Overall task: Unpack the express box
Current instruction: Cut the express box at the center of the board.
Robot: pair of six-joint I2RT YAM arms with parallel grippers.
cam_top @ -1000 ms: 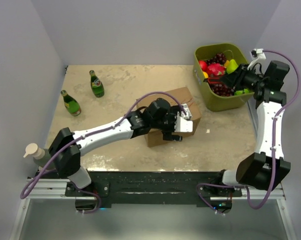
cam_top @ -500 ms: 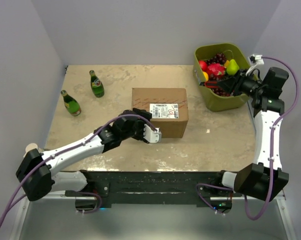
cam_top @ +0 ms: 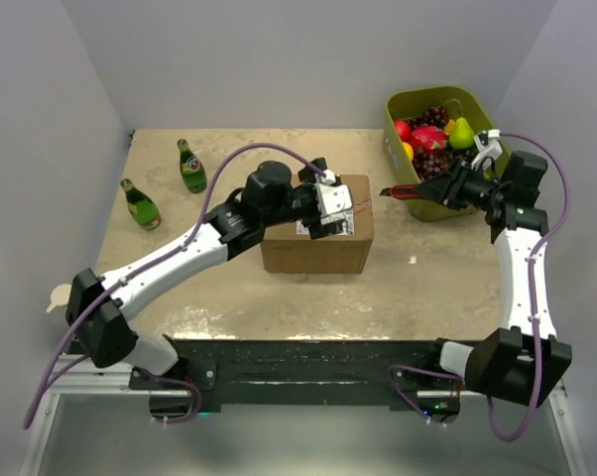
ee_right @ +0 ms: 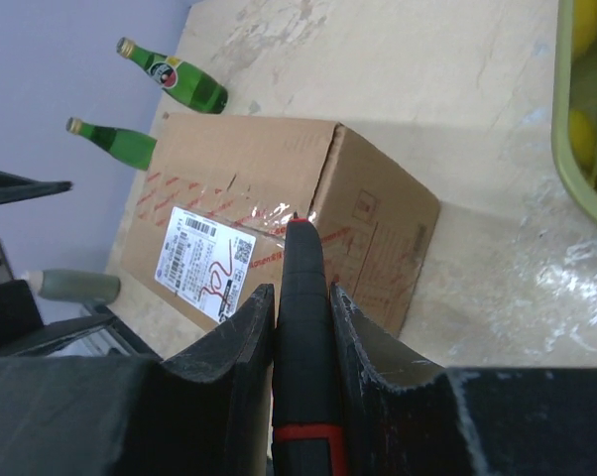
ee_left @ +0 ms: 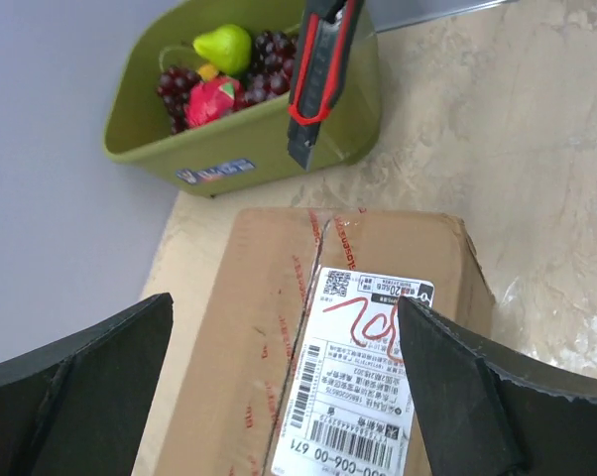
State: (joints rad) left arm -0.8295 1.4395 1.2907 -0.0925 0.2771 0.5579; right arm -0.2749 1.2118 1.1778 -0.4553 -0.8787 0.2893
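The express box (cam_top: 313,253) is a brown carton standing shut in the middle of the table, its top seam taped. Its white label (ee_left: 363,387) carries a red scrawl. My left gripper (cam_top: 330,203) hovers over the box top, open, and its two dark fingers (ee_left: 90,387) straddle the label with nothing between them. Right of the box, my right gripper (cam_top: 447,186) is shut on a black-and-red utility knife (cam_top: 406,190). The knife (ee_right: 303,327) points at the box's right end (ee_right: 373,233), a short way off from it.
An olive-green tub (cam_top: 422,96) of fruit stands at the back right, behind the right gripper. Two green bottles (cam_top: 190,167) (cam_top: 139,204) stand at the back left. A beige-capped bottle (cam_top: 59,296) sits at the table's left front edge.
My left arm swung from the box's front edge up over its top. The right arm carried the knife leftward out of the tub area toward the box.
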